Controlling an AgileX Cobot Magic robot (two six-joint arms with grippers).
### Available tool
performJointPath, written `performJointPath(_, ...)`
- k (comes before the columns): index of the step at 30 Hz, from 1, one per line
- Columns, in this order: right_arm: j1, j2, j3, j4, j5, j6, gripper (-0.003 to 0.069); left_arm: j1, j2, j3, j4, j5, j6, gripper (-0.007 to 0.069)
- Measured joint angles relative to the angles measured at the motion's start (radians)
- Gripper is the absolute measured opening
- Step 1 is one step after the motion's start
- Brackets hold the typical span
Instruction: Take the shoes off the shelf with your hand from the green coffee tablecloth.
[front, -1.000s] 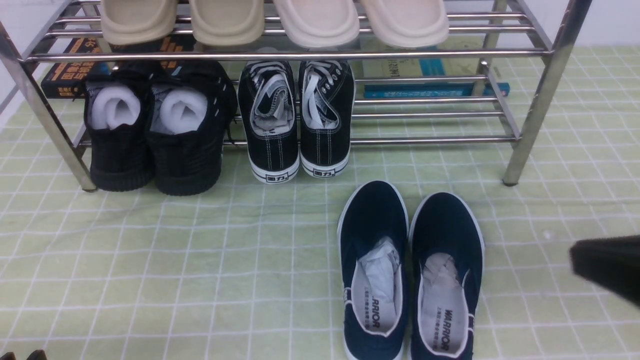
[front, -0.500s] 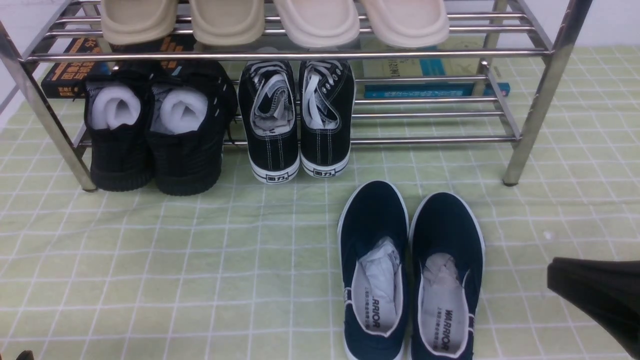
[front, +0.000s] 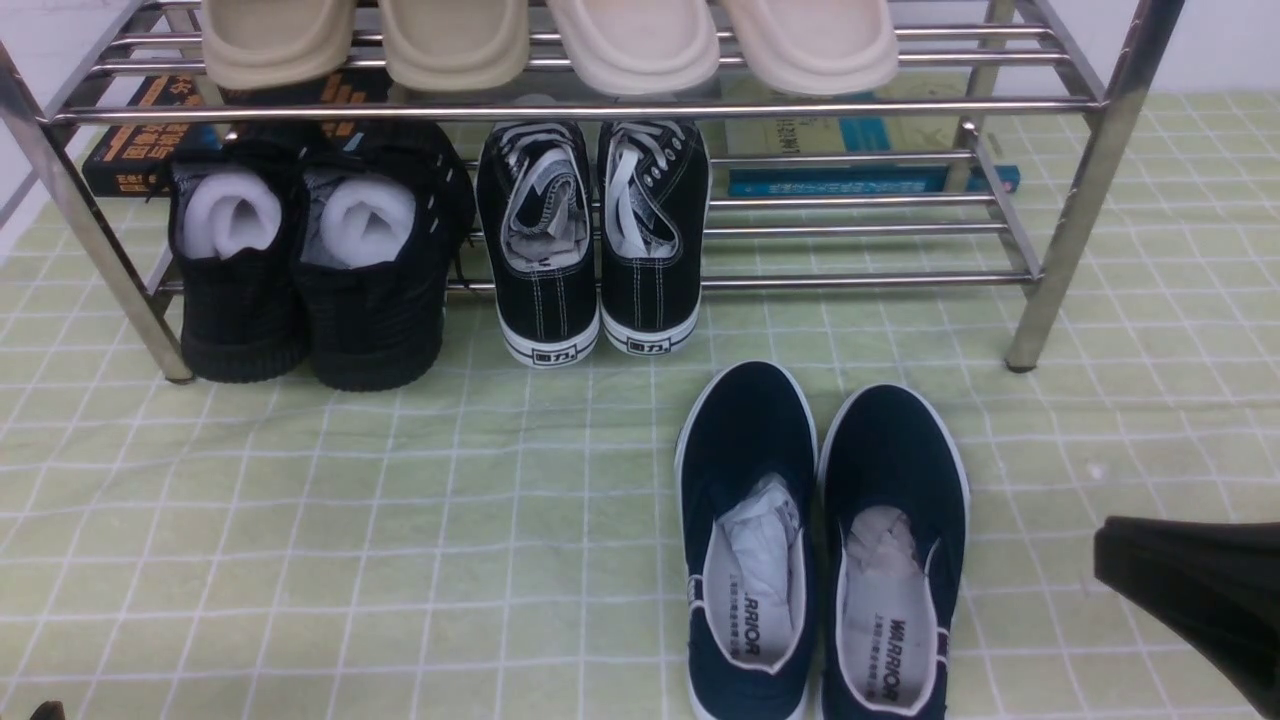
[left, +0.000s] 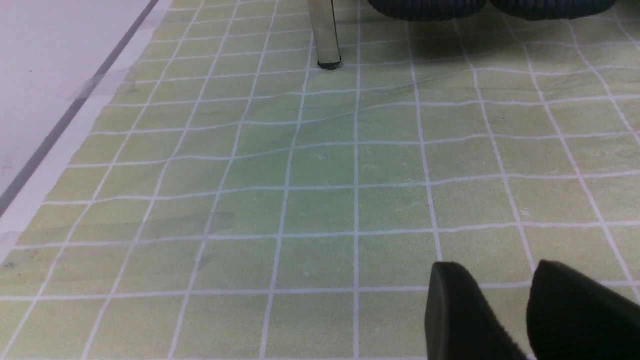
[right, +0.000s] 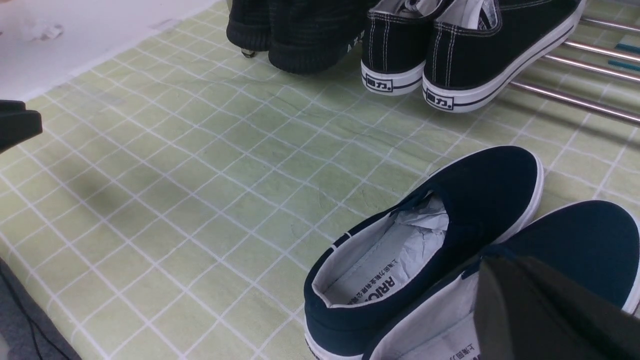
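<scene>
Just beside right fingers (front: 1190, 580), shoes (front: 820, 540) on green coffee tablecloth (front: 400, 520)

The grey-white insoles of the navy blue slip-on canvas shoes (front: 820, 560) read "WARRIOR" in black, above a line of smaller print too small to make out. The white heel tabs of the black laced sneakers with white soles (front: 595, 240) carried "回力". Lettering on the dark book with orange print (front: 140, 135) behind the rack was illegible.
</scene>
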Motion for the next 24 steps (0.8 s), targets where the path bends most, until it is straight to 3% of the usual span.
performJointPath(10, 0.000, -0.011, 0.010, 0.001, 0.000, -0.005, 0.0006, 0.000, 0.000, 0.000, 0.001, 0.000, 0.000, 0.0242)
performJointPath(14, -0.013, -0.055, 0.063, 0.003, -0.002, -0.059, 0.0009, 0.000, 0.000, 0.000, 0.002, 0.000, 0.000, 0.0242)
performJointPath(18, -0.169, -0.163, 0.188, 0.024, 0.000, -0.128, 0.0013, 0.000, 0.000, 0.001, 0.004, 0.000, 0.000, 0.0242)
performJointPath(23, -0.435, -0.352, 0.310, 0.057, 0.011, -0.129, 0.0018, 0.000, 0.000, 0.001, 0.004, 0.000, 0.000, 0.0242)
performJointPath(24, -0.447, -0.361, 0.319, 0.057, 0.011, -0.129, 0.0018, 0.000, 0.000, 0.001, 0.004, 0.000, 0.000, 0.0242)
